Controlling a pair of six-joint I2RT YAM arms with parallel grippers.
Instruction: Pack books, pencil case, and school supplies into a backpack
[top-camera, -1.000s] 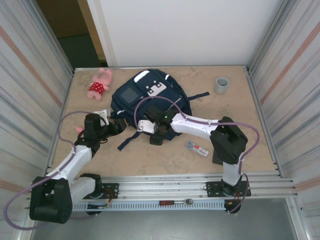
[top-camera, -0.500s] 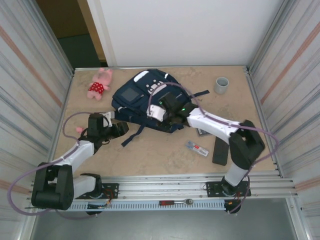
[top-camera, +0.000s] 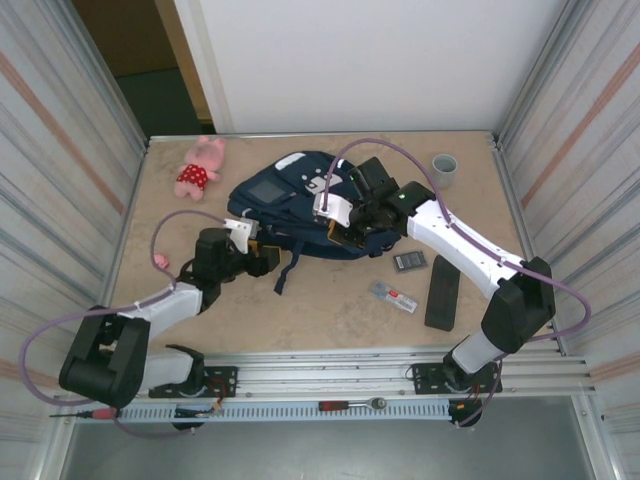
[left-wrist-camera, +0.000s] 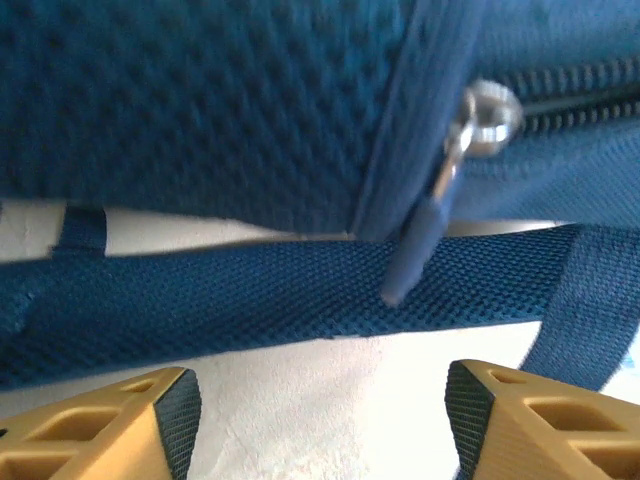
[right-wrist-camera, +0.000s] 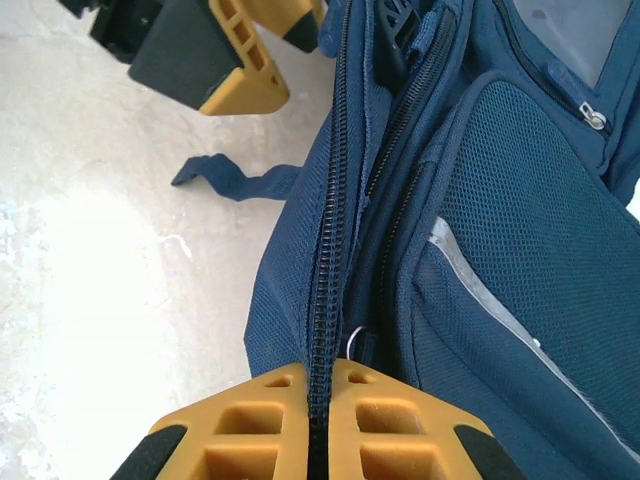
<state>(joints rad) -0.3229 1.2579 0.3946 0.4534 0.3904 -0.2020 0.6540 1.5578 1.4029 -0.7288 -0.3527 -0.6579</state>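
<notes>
The navy backpack (top-camera: 290, 205) lies on its side mid-table. My right gripper (right-wrist-camera: 318, 375) is shut on the backpack's zipper edge (right-wrist-camera: 325, 250) and pinches the fabric; it sits at the bag's near right side (top-camera: 348, 232). My left gripper (left-wrist-camera: 320, 420) stands open over bare table just before a blue strap (left-wrist-camera: 250, 300) and a zipper pull (left-wrist-camera: 440, 190), at the bag's near left (top-camera: 268, 262). The black pencil case (top-camera: 442, 292), a small dark grey rectangle (top-camera: 410, 261) and a clear pack with a red label (top-camera: 395, 297) lie to the right. The books are hidden.
A pink plush toy (top-camera: 200, 168) lies at the far left and a grey cup (top-camera: 444, 170) stands at the far right. Metal walls close in both sides. The left gripper's fingers (right-wrist-camera: 235, 70) sit close to the right gripper's zipper line.
My right gripper shut on the backpack's zipper edge and pulled it back and to the right. The left gripper followed to the right. The pencil case and grey rectangle came out from under the right arm.
</notes>
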